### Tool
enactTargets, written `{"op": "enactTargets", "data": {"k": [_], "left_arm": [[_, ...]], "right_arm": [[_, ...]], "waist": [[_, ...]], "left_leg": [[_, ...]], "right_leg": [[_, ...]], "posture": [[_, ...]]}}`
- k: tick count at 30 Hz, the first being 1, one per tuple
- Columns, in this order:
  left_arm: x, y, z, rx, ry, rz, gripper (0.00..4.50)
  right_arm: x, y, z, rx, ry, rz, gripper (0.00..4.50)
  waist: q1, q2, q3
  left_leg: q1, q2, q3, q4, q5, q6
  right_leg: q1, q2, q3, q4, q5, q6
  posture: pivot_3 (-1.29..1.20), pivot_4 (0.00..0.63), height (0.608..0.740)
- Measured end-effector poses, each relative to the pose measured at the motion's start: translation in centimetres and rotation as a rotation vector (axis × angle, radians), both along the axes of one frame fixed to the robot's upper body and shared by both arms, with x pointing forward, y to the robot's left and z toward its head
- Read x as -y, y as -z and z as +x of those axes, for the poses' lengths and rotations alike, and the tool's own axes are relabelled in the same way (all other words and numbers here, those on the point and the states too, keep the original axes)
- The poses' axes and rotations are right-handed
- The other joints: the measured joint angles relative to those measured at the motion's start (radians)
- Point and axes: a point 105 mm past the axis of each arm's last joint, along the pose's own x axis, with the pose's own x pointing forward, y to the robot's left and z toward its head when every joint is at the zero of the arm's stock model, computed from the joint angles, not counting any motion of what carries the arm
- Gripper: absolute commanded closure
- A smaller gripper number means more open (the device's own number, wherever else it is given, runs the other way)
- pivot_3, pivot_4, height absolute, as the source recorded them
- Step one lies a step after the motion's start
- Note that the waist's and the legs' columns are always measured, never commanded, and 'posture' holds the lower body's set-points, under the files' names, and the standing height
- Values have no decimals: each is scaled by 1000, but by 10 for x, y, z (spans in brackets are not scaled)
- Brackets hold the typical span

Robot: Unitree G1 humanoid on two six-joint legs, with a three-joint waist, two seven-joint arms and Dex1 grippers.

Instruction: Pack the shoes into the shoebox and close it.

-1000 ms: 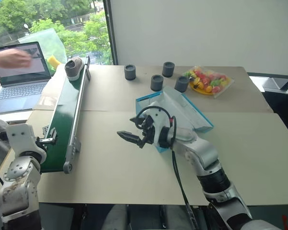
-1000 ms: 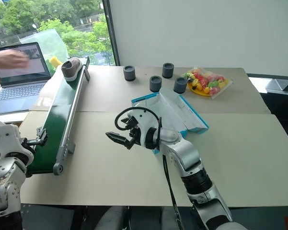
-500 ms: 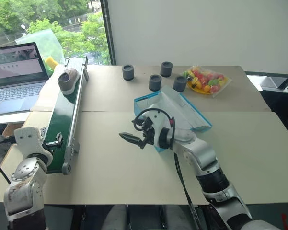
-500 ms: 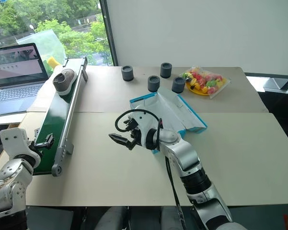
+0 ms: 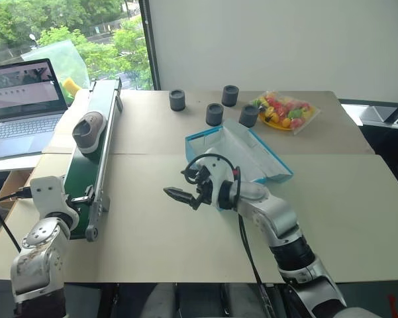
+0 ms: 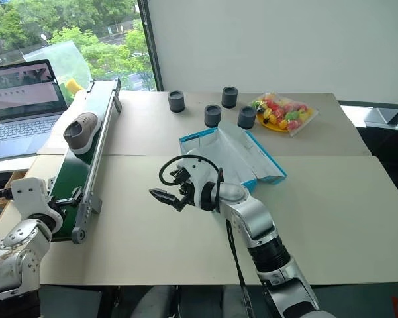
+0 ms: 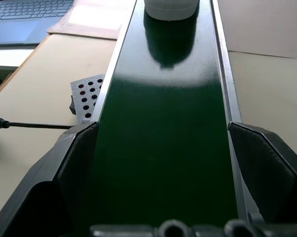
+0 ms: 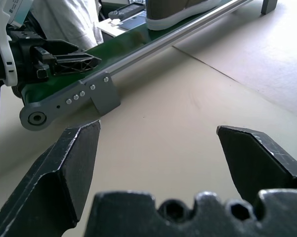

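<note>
One grey-brown shoe (image 5: 89, 130) with a white sole rides on the green conveyor belt (image 5: 85, 173), about halfway along it. My left gripper (image 7: 160, 127) stands open at the belt's near end, one finger on each side of it, with the shoe's white heel (image 7: 169, 7) further up the belt. The blue shoebox (image 5: 242, 154) lies open at the table's middle, its white inside showing. My right gripper (image 5: 183, 197) hovers open and empty just in front of the box, pointing towards the conveyor.
Several dark grey cylinders (image 5: 215, 114) stand behind the box, and a bag of colourful items (image 5: 286, 110) lies at the back right. An open laptop (image 5: 23, 93) sits left of the conveyor. A joint runs across the beige table (image 5: 152, 232).
The shoe has travelled down the belt towards me. A person's hand has left the laptop. My left gripper has sunk a little at the belt's end; the right has stayed put.
</note>
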Motion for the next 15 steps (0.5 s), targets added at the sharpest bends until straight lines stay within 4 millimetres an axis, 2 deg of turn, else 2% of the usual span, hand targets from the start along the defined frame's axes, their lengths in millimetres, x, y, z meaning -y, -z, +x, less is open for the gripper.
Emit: {"op": "enactTargets", "data": {"k": [15], "left_arm": [[2,6,5,-21,16,-12,0]], "right_arm": [[2,-2,0,16,8,-10,32]], "waist": [[0,0,0]], "left_leg": [[0,0,0,0,0,0]], "right_leg": [[0,0,0,0,0,0]], "posture": [[0,150,740]]}}
